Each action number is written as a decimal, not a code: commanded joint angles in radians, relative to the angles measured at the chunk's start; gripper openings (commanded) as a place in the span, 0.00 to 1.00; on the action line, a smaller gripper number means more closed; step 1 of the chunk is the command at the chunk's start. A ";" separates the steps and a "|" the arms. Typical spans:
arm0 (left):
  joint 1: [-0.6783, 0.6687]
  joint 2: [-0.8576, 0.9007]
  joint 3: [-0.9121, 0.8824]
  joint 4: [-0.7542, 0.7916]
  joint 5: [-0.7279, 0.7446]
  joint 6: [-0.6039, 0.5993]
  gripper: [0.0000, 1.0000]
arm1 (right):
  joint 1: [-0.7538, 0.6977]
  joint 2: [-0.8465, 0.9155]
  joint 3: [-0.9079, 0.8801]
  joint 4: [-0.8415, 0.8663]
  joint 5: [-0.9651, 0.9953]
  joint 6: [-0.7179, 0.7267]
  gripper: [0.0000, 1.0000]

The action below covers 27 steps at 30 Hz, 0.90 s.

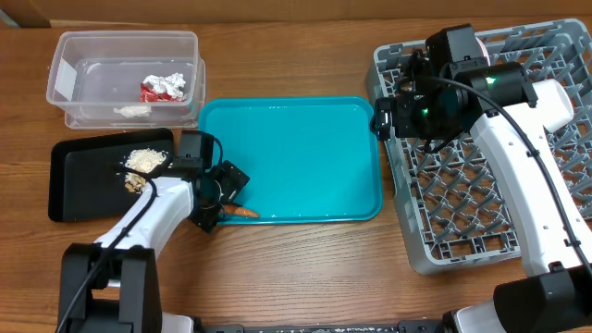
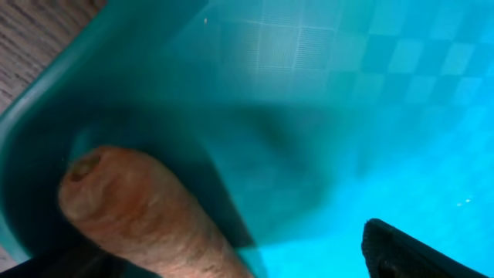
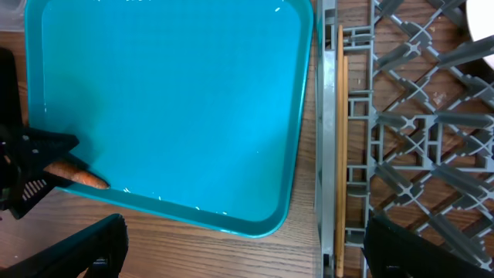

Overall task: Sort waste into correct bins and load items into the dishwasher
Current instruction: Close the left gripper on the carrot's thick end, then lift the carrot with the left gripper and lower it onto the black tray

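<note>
The small orange carrot [image 1: 243, 212] lies in the near-left corner of the teal tray [image 1: 305, 157]. My left gripper [image 1: 215, 197] is open around it. In the left wrist view the carrot [image 2: 147, 208] lies against the left finger, with a wide gap to the right finger [image 2: 409, 251]. My right gripper [image 1: 382, 118] is open and empty, above the gap between the teal tray and the grey dish rack [image 1: 444, 250]. The chopsticks [image 3: 340, 139] lie along the rack's left edge. The clear tub [image 1: 65, 83] holds the red wrapper [image 1: 148, 92], foil [image 1: 171, 85] and tissue [image 1: 132, 111]. Food scraps [image 1: 144, 160] lie on the black tray [image 1: 79, 190].
The right wrist view shows the teal tray [image 3: 170, 93], the carrot [image 3: 77, 176] and my left gripper [image 3: 31, 174] at its near-left corner. Part of a white dish [image 3: 482, 23] shows in the rack. Bare wooden table [image 1: 305, 268] lies in front.
</note>
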 commanded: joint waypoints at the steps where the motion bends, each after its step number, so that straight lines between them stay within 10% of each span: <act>1: -0.006 0.046 -0.009 -0.008 -0.010 -0.021 0.90 | 0.001 -0.006 0.015 0.001 -0.009 -0.007 1.00; 9: -0.005 0.057 -0.009 -0.003 -0.011 -0.021 0.33 | 0.001 -0.006 0.015 0.001 -0.009 -0.007 1.00; 27: 0.049 -0.003 0.061 0.002 -0.014 0.052 0.15 | 0.001 -0.006 0.015 0.001 -0.008 -0.007 1.00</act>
